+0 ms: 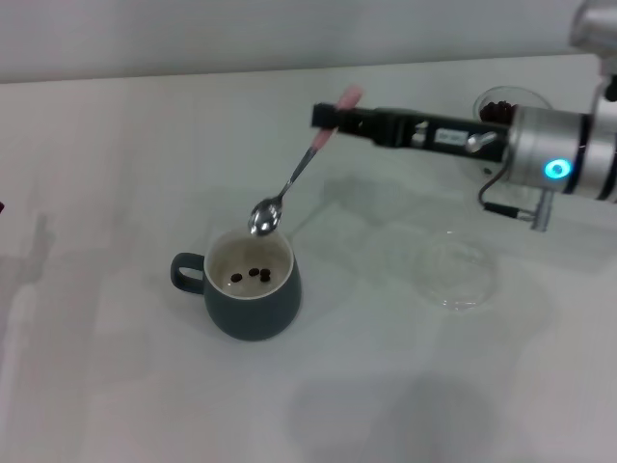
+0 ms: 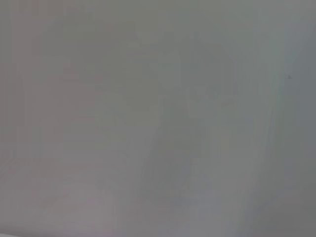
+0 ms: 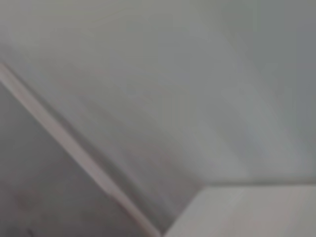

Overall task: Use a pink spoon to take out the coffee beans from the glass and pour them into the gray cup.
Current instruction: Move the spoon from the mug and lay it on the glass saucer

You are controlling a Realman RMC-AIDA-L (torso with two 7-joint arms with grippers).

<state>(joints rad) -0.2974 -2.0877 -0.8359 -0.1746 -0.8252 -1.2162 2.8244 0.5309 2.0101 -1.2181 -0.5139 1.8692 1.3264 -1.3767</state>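
The gray cup (image 1: pixel 249 287) stands on the white table (image 1: pixel 116 174), handle to the left, with four coffee beans (image 1: pixel 253 275) on its cream bottom. My right gripper (image 1: pixel 326 121) reaches in from the right and is shut on the pink spoon (image 1: pixel 299 176). The spoon slants down to the left, its metal bowl just above the cup's far rim. The glass (image 1: pixel 503 104) shows partly behind the right arm at the back right. The left gripper is out of view; its wrist view shows only bare surface.
A flat clear glass dish (image 1: pixel 457 268) lies on the table to the right of the cup, below the right arm. The table's far edge runs along the top of the head view.
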